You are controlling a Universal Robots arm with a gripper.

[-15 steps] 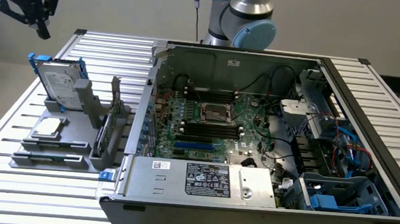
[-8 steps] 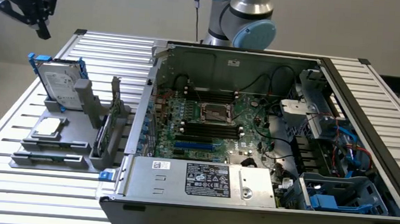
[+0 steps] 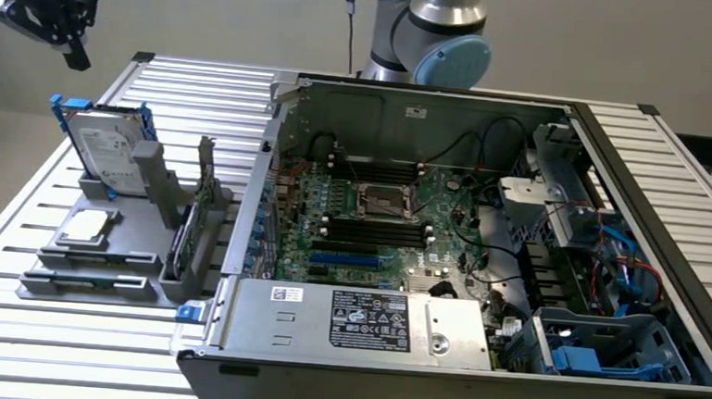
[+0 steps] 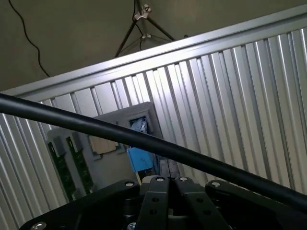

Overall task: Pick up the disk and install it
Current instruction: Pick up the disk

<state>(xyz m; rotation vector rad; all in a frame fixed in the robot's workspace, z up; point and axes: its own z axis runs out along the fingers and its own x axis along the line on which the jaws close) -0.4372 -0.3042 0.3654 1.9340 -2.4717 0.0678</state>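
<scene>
Holding the tool (image 3: 78, 54) high in the air, well apart from the open computer case (image 3: 423, 120), out beyond that case's side wall on the exterior view's left. Pressing its fingers together with nothing between them. Finding the same in the wrist view, the tool (image 4: 169, 186) being closed and empty under a black cable (image 4: 144, 140) crossing in front of it.

Finding the disk (image 3: 103, 152) not yet lifted: standing upright on its edge in a grey holder (image 3: 95, 260) just beside the case's outer wall, its blue rails (image 3: 60, 112) framing both sides and its white label facing forward. Hanging well above the disk and apart from it, touching nothing.

Sharing that holder with the disk, and lying on the side away from the case wall – a square processor chip (image 3: 86, 228) flat on its step and a memory stick (image 3: 85, 282) on the lowest ledge. Standing on edge between chip and case wall, a thin board (image 3: 194, 227).

Resting case and holder alike on the slatted metal worktop (image 3: 654, 171). Rising behind the case's rear wall, the arm (image 3: 435, 28).
</scene>
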